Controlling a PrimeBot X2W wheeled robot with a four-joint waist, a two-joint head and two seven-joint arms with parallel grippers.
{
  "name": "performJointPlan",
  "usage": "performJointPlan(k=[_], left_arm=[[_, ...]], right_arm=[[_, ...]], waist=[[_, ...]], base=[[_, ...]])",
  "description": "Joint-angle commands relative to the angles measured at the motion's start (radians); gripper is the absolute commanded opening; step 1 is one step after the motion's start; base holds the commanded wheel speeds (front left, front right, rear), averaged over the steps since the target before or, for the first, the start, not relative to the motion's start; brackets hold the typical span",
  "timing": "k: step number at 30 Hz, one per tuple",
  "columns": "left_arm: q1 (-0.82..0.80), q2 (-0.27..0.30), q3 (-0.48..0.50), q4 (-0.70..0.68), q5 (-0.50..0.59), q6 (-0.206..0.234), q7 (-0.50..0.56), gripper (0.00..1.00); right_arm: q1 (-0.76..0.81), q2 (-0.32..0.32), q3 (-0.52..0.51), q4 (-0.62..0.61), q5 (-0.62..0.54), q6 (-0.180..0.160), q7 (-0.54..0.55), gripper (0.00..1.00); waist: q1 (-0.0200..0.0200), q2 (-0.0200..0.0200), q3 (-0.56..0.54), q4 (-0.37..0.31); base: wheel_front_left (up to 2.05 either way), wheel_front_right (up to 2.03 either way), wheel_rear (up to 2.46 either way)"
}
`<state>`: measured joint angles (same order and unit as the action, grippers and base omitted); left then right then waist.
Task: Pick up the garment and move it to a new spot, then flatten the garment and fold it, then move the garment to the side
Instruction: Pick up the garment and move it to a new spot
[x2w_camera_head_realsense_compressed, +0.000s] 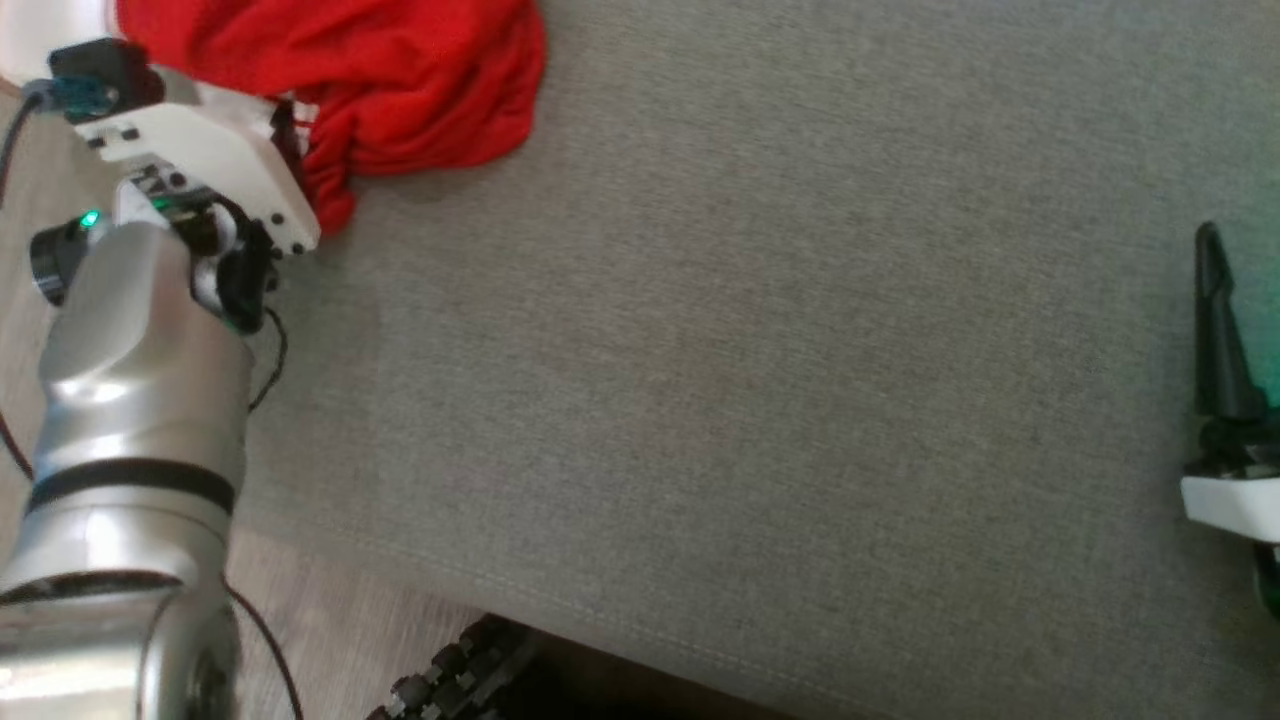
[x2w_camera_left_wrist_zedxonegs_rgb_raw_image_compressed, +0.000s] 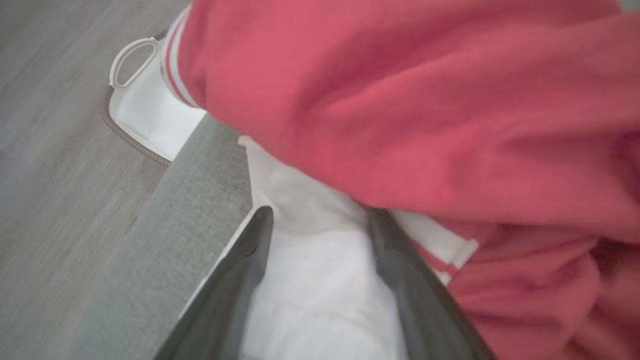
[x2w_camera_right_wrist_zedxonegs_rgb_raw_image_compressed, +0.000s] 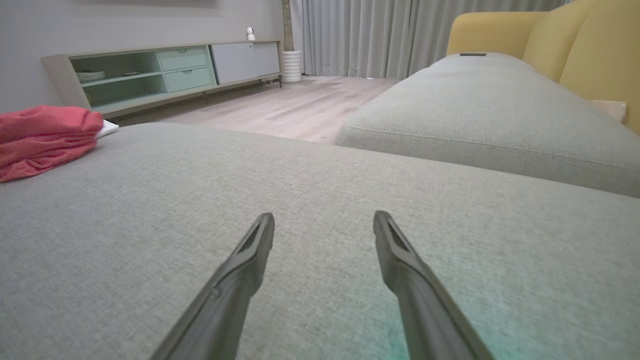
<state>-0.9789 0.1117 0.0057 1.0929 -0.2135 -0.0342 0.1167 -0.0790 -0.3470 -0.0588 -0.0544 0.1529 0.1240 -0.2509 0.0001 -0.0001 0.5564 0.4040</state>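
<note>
L gripper (x2w_camera_left_wrist_zedxonegs_rgb_raw_image_compressed: 321, 212): fingers spread wide, nothing clamped. They straddle a white fold of cloth, and the red bulk hangs over the tips.
Garment (x2w_camera_head_realsense_compressed: 380, 70): red w/ white striped trim, bunched at the far-left corner of the seat cushion, hard against its edge. I can't tell if any of it overhangs.
Step in hand: step one, the pick-up. I judge the L arm is set for the grab, grip not yet made.
Next move: close the L fingers on the fold between them. This needs a thick enough bite, as a single thin layer may slip on the lift. Then carry toward mid-cushion.
Seat cushion (x2w_camera_head_realsense_compressed: 760, 400): grey woven fabric, flat. The wide bare area to the garment's right is adequate for flatten + fold.
R gripper (x2w_camera_right_wrist_zedxonegs_rgb_raw_image_compressed: 324, 215): fully open, holding nothing, low over the cushion's right side, well apart from the garment.
Floor (x2w_camera_left_wrist_zedxonegs_rgb_raw_image_compressed: 50, 150): pale wood-look planks beside the cushion's left edge. A white handled item (x2w_camera_left_wrist_zedxonegs_rgb_raw_image_compressed: 145, 110) lies there, type unknown.
Room, R wrist view, L to R: low sideboard (x2w_camera_right_wrist_zedxonegs_rgb_raw_image_compressed: 165, 70), grey curtains (x2w_camera_right_wrist_zedxonegs_rgb_raw_image_compressed: 375, 35), second grey cushion (x2w_camera_right_wrist_zedxonegs_rgb_raw_image_compressed: 475, 115), yellow backrest (x2w_camera_right_wrist_zedxonegs_rgb_raw_image_compressed: 575, 55).
</note>
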Motion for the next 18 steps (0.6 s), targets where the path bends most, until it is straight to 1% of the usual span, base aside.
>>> performJointPlan(k=[1, 3, 4, 5, 8, 12, 15, 18], left_arm=[[-0.038, 0.059, 0.025, 0.025, -0.014, 0.004, -0.006, 1.0], [-0.045, 0.064, 0.025, 0.055, -0.017, 0.003, -0.022, 1.0], [-0.049, 0.065, 0.028, 0.063, -0.021, 0.003, -0.04, 0.46], [-0.053, 0.067, 0.032, 0.066, -0.025, 0.004, -0.067, 0.0], [-0.064, 0.082, 0.025, 0.068, -0.017, 0.004, -0.162, 0.0], [-0.086, 0.133, -0.011, 0.054, 0.029, 0.02, -0.31, 0.0], [-0.11, 0.167, -0.053, 0.024, 0.078, 0.027, -0.358, 0.0], [-0.135, 0.188, -0.093, -0.033, 0.117, 0.02, -0.374, 0.0]], right_arm=[[0.006, -0.025, 0.003, -0.011, 0.005, 0.007, 0.005, 1.0], [0.004, -0.026, -0.003, -0.016, 0.004, 0.007, 0.005, 1.0], [0.004, -0.027, -0.005, -0.018, 0.005, 0.007, 0.005, 1.0], [0.004, -0.027, -0.007, -0.019, 0.004, 0.007, 0.005, 1.0], [0.002, -0.022, -0.013, -0.014, 0.002, 0.007, 0.004, 1.0], [-0.011, 0.005, 0.01, 0.011, 0.004, 0.007, -0.002, 1.0], [-0.025, 0.038, 0.036, 0.041, 0.006, 0.007, -0.007, 1.0], [-0.039, 0.076, 0.06, 0.076, 0.009, 0.007, -0.01, 1.0]], waist=[[-0.0001, 0.0001, 0.03, -0.029], [-0.0001, 0.0001, 0.036, -0.036], [-0.0001, 0.0001, 0.038, -0.038], [-0.0001, 0.0001, 0.039, -0.039], [-0.0001, 0.0001, 0.027, -0.039], [-0.0001, 0.0001, -0.029, -0.047], [-0.0001, 0.0001, -0.094, -0.059], [-0.0001, 0.0001, -0.163, -0.076]], base=[[0.0, 0.0, 0.0], [0.0, 0.0, 0.0], [0.0, 0.0, 0.0], [0.0, 0.0, 0.0], [0.0, 0.0, 0.0], [0.0, 0.0, 0.0], [0.0, 0.0, 0.0], [0.0, 0.0, 0.0]])
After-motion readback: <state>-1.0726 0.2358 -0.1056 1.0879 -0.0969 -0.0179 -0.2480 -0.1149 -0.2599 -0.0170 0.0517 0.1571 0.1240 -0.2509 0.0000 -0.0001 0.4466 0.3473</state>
